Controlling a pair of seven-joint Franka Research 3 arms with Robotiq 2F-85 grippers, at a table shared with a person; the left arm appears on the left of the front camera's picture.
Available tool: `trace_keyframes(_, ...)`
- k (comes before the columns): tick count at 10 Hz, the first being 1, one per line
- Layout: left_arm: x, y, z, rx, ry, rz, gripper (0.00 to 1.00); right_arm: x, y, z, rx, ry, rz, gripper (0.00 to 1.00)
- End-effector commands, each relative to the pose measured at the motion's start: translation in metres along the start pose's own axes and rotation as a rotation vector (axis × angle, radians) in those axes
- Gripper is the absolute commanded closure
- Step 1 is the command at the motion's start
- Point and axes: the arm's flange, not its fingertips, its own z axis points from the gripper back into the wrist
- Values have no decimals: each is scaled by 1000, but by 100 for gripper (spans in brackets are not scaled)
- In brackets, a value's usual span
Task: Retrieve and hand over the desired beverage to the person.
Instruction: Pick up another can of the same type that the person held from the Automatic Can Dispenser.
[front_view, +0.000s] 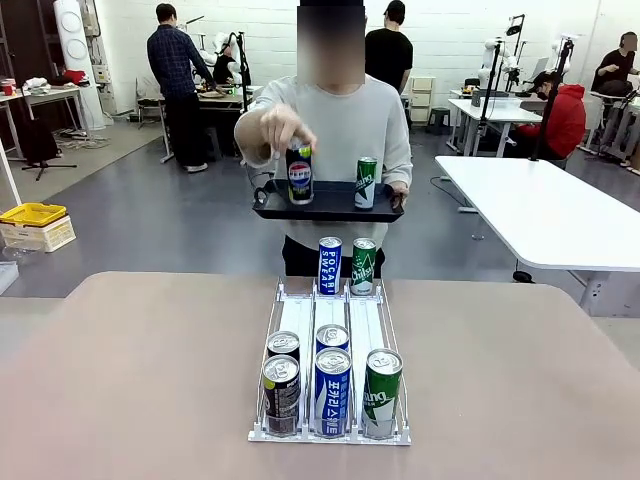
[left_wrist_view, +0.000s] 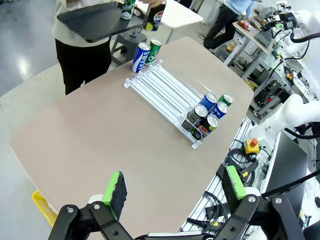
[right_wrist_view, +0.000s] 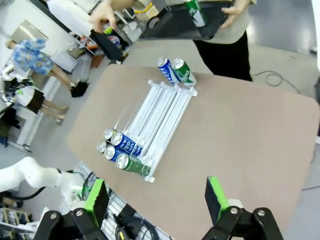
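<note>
The person in a light grey sweatshirt stands at the table's far side, holding a black tray with one hand. The other hand grips a dark Pepsi can at the tray; a green can stands on it. A clear rack in mid-table holds several cans: a blue can and a green one at its far end, and at the near end two dark cans, two blue and one green. My left gripper and right gripper hang open above the table's near edge.
The brown table spreads wide on both sides of the rack. A white table stands at the right behind the person. A yellow bin sits on a pale crate at far left. Other people work at benches farther back.
</note>
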Motion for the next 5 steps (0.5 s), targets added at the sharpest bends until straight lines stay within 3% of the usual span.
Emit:
trace_keyframes(1,0,0,2,-12,-16,-21,0,0,-6,3,10,-2,-14,0)
trace_keyframes(5,0,0,2,-12,-16,-21,0,0,-6,3,10,-2,-14,0)
